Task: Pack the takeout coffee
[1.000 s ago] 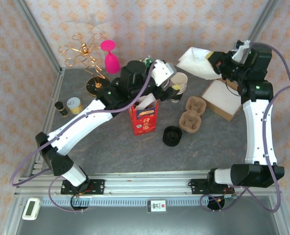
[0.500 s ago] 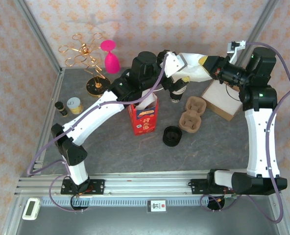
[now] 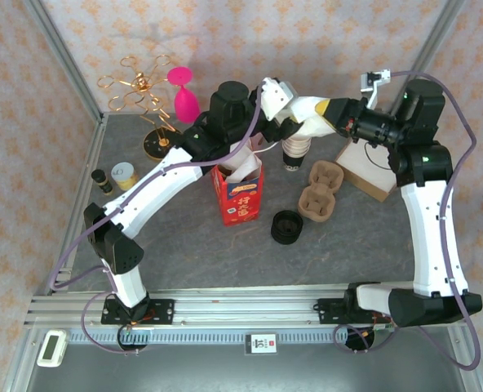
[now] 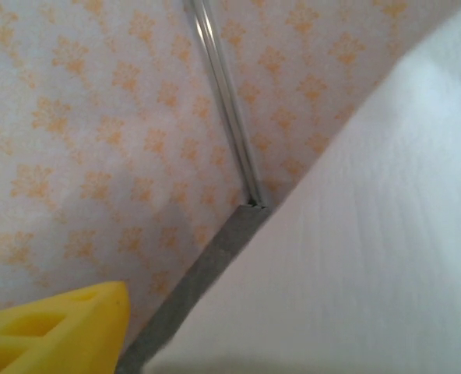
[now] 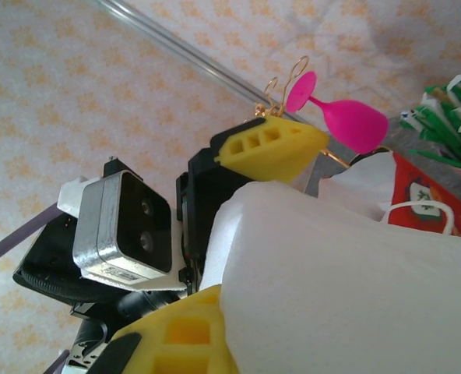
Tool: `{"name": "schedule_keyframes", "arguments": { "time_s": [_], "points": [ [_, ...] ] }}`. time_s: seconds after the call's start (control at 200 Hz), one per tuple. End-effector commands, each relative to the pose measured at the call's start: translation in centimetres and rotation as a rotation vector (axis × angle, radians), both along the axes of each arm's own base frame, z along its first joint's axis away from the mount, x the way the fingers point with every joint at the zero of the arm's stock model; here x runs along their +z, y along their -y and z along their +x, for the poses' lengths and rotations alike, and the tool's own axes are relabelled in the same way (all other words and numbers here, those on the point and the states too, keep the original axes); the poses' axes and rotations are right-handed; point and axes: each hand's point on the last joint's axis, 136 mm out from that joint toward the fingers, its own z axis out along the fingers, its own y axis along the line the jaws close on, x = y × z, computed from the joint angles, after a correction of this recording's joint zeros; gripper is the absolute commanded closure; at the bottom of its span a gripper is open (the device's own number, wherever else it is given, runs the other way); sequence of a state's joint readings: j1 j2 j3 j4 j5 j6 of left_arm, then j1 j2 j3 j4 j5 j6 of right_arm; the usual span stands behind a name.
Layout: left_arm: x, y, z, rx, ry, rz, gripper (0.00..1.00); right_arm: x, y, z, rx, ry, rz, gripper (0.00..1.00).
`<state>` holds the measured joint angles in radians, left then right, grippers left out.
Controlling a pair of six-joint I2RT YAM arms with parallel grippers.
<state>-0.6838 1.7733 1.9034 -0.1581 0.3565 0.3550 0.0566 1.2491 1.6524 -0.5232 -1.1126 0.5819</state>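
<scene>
Above the grey stone-look table, I had the right gripper pinching a smooth white paper bag; the left gripper laid a wedge-shaped yellow finger on it, and I could not tell its grip. What looked like a round pile of black cup lids stood near a moulded pulp tray

Behind lid pile: gift bag left, cup stack beneath paper bag, cup carrier right.
</scene>
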Motion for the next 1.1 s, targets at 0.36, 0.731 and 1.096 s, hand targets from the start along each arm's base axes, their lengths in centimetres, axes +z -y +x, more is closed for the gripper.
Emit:
{"name": "schedule_keyframes", "arguments": {
  "time_s": [0.36, 0.731, 1.096],
  "points": [
    [3.0, -2.1, -0.9, 0.007, 0.058, -0.071, 1.00, 0.6, -0.3, 0.2, 0.017, 0.104, -0.020, 0.83],
    [3.3, -7.6, -2.1, 0.128, 0.219, 0.143, 1.00, 6.0, 3.7, -0.5, -0.272, 0.305, -0.231, 0.46],
    [5.8, -9.4, -6.9, 0.049, 0.335, 0.106, 1.00, 2.8, 0.4, 3.2, -0.054, 0.373, -0.338, 0.34]
  ]
}}
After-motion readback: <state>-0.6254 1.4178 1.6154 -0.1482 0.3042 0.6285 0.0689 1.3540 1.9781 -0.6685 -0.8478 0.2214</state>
